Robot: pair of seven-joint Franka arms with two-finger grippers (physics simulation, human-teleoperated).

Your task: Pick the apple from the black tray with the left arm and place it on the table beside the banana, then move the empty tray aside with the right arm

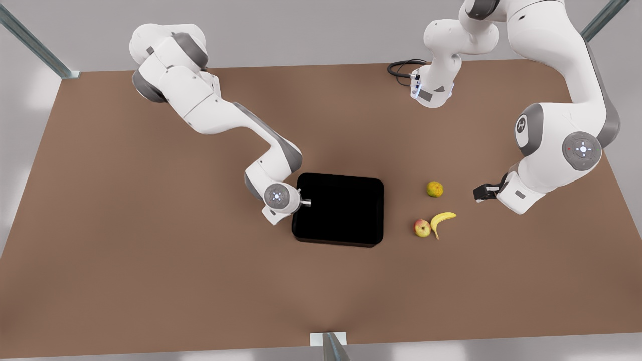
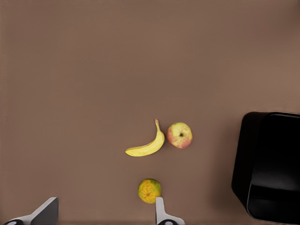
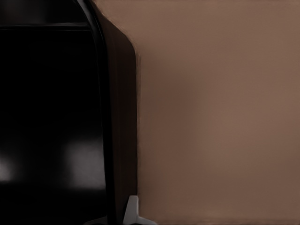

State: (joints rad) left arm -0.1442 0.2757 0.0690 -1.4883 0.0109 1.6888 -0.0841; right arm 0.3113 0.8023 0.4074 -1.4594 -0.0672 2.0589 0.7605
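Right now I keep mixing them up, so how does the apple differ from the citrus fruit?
The apple has yellow-green skin with a red blush; the citrus fruit is yellow-green with orange. The apple sits right beside the banana; the citrus fruit stands apart. Both are small, round, and lie on the table.

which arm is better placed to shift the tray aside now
The right arm: its pincer sits at the empty black tray's rim, while the left pincer hangs open near the apple and banana.
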